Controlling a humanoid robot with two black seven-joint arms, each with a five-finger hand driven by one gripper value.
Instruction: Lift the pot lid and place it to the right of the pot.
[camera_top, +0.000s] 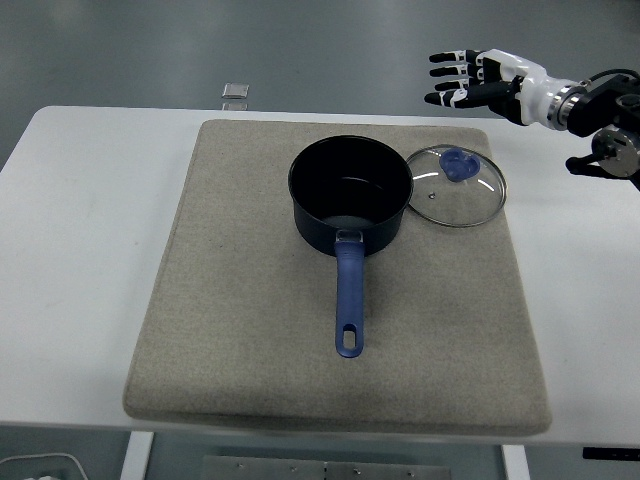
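Note:
A dark blue pot (350, 195) with a long blue handle (348, 300) stands uncovered on the grey mat (250, 320). Its glass lid (457, 187) with a blue knob (459, 165) lies flat on the mat, right of the pot and touching its rim. My right hand (462, 80) hovers in the air above and behind the lid, fingers spread, holding nothing. The left arm is out of view.
The mat covers most of the white table (80, 250). A small clear square object (235, 92) lies on the table's far edge, behind the mat.

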